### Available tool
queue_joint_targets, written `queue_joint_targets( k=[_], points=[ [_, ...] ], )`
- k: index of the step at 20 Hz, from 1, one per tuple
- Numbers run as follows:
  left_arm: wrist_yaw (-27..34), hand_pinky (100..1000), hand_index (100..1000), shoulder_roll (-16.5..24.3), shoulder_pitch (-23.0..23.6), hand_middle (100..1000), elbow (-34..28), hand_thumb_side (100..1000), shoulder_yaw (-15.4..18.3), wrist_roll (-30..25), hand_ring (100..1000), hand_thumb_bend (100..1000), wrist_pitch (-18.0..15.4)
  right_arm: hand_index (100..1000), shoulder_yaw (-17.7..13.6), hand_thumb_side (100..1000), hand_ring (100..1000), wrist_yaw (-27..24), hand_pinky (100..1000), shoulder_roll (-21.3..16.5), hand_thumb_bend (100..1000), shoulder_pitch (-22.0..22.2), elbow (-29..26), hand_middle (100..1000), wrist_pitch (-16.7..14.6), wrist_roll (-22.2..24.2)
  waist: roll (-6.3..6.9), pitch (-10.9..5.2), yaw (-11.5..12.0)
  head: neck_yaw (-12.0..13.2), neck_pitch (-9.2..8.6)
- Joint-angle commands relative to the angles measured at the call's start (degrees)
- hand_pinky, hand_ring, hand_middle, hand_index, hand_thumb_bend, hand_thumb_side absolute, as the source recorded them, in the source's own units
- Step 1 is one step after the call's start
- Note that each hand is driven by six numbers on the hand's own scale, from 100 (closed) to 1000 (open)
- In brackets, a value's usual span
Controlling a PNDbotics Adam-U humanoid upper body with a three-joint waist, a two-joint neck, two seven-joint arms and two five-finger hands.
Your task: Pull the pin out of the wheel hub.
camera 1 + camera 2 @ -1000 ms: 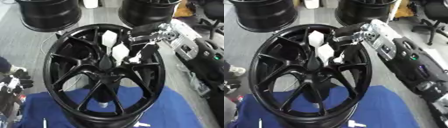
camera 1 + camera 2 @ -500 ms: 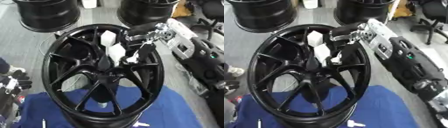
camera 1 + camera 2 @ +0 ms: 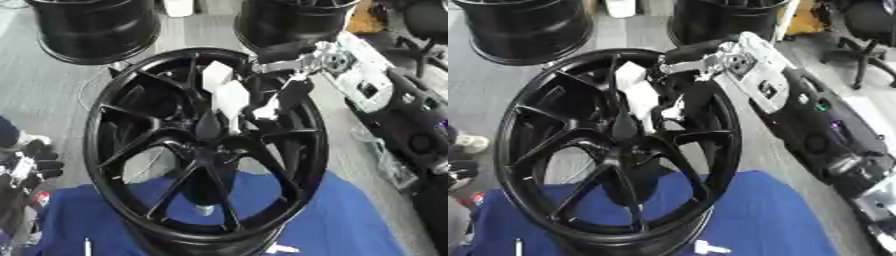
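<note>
Gripping the white pin (image 3: 229,97) with right hand (image 3: 278,96) over the wheel hub (image 3: 208,145); barely moved since before; left hand (image 3: 26,167) idle, can't tell fingers.

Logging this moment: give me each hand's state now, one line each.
Right hand: at the black wheel, fingers curled on the white pin.
Left hand: low at the left edge, grip cannot be told.
</note>
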Motion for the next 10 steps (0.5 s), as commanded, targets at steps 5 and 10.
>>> queue_joint_targets(
  k=[5, 10],
  points=[
    [-0.2, 694, 694, 0.6, -0.6, 590, -1.1, 606, 0.1, -0.1, 625, 488, 0.0, 485, -2.8, 474, 551, -5.8, 688, -3.5, 100, -1.9, -1.1, 367, -2.7, 5.5, 0.11, -0.79, -0.2, -0.1, -0.76],
    [-0.2, 694, 695, 0.8, -0.5, 590, -1.1, 606, 0.3, 0.0, 625, 487, 0.0, 476, -5.9, 427, 534, -11.2, 681, -7.5, 100, -2.6, -2.8, 356, 0.0, 5.0, -0.01, -0.97, -0.5, 0.0, -0.71]
  ],
)
